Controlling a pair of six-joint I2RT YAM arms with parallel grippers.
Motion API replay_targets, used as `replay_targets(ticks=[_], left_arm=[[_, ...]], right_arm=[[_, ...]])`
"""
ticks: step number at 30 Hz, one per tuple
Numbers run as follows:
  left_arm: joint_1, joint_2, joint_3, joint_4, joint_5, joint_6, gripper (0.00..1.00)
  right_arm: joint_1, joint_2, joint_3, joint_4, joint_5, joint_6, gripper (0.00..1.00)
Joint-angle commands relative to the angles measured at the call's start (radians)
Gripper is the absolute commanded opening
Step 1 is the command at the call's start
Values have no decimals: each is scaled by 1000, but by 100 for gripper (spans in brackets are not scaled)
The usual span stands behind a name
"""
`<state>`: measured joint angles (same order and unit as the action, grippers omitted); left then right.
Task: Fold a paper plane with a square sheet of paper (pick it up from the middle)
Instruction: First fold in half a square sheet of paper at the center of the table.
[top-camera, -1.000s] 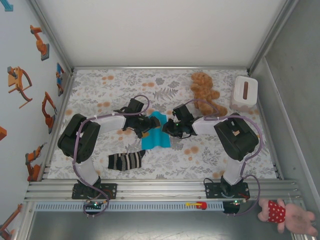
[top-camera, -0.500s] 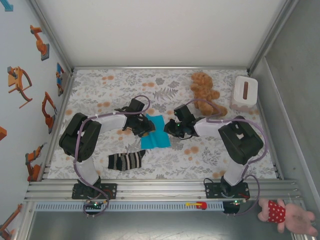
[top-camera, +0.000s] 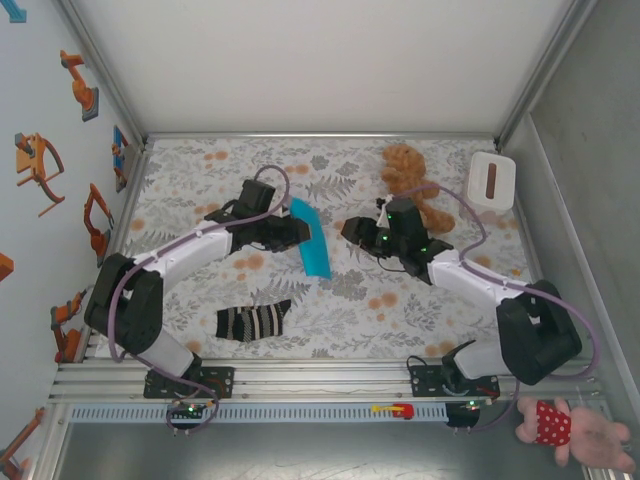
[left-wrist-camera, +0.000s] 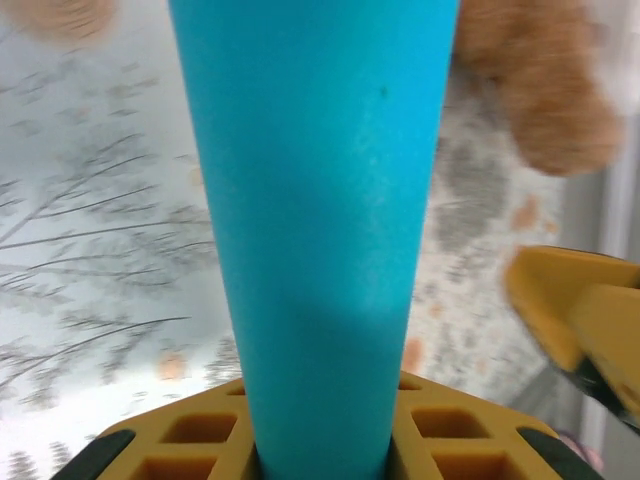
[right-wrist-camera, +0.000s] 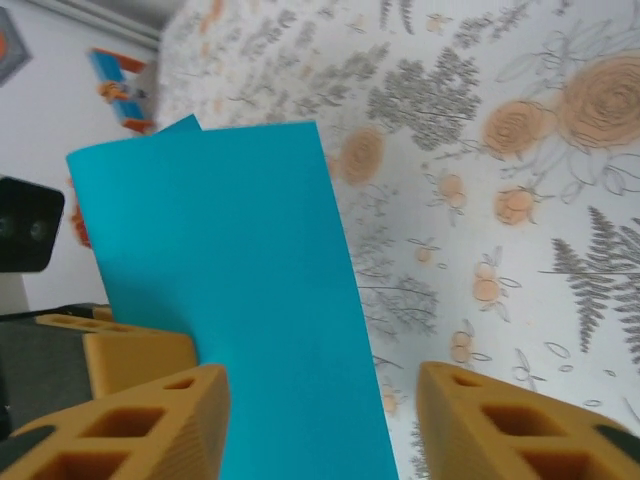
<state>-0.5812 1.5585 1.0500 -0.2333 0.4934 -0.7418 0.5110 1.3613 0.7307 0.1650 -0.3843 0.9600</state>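
Paper (top-camera: 312, 240) between left gripper (top-camera: 295, 232) and right gripper (top-camera: 352, 233), sock (top-camera: 253, 321) in front, teddy bear (top-camera: 408, 172) behind

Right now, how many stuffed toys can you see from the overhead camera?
2. A brown teddy bear lies at the far right of the floral table. A pink plush toy in red spotted clothing lies off the table, past its near right corner. The arms could hide others.

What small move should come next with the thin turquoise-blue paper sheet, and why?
Probably the right gripper should ease in and pinch a free edge of the thin turquoise-blue paper sheet. The left gripper clamps it lifted off the table, and the right jaws stand open beside it.
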Motion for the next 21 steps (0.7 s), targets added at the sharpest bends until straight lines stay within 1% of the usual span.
replay_targets(ticks=[1,6,10,15,17,21], left_arm=[[15,-28,46,26,158,45,29],[52,-35,88,83,297,26,29],[78,-24,106,133,394,6,28],[90,-26,115,138,423,5,29],[96,-25,123,122,424,12,29],[102,-16,129,88,421,30,28]], right_arm=[[-32,-40,-16,169,-135,50,57],[-91,-45,-12,275,-236,104,66],[-113,-22,9,269,-278,84,70],[-126,54,51,298,-371,84,70],[-126,79,57,346,-408,101,70],[-126,110,57,456,-482,142,66]])
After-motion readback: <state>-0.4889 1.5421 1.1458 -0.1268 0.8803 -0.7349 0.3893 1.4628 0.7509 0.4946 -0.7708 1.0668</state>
